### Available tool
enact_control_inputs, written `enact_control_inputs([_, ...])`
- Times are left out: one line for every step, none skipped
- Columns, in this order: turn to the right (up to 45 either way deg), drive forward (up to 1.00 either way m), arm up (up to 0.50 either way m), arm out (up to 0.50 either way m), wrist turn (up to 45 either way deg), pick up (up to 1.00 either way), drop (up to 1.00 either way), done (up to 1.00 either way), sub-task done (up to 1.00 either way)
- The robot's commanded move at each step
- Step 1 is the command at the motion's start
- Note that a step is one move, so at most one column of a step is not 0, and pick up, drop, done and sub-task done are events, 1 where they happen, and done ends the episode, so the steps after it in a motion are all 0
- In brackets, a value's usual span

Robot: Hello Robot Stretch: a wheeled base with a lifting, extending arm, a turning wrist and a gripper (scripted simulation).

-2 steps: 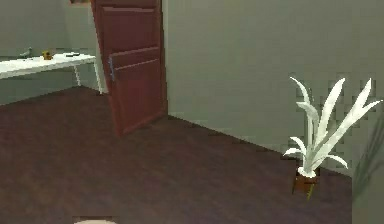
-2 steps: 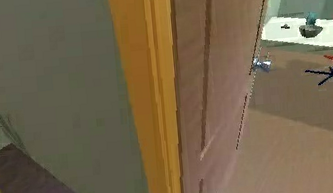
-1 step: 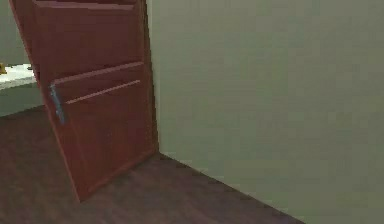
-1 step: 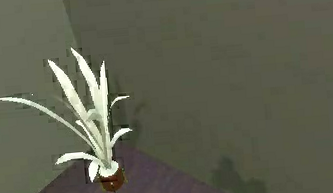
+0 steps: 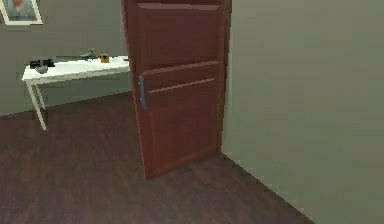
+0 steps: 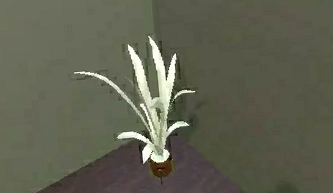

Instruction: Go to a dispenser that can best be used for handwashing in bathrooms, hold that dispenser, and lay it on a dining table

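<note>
A reddish-brown door (image 5: 178, 85) stands in the middle of the forward view. Its top is cut off by the upper edge, and a grey handle (image 5: 143, 93) sits on its left edge. The door hides the right end of a white tabletop (image 5: 75, 70) that runs along the grey wall behind it. Two thin white legs are visible at the tabletop's left end.

Small things lie on the tabletop. There is a dark lump (image 5: 40, 66) near its left end and a small amber blob (image 5: 104, 59) close to the door. They are too small to name, so I cannot tell whether either is the dispenser. A framed picture (image 5: 20, 10) is cut off by the top left corner.

The floor (image 5: 90, 170) is dark wood planks, and a plain grey wall (image 5: 310, 90) fills the right side.

In the arm side view a plant (image 6: 153, 101) with long pale leaves stands in a small brown pot (image 6: 161, 167) on the floor, in the corner where two grey walls meet.

I cannot tell the state of the jaws.
</note>
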Motion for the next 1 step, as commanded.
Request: enact_control_inputs([0.0,0.05,0.0,0.0,0.0,0.0,0.0,0.0,0.0])
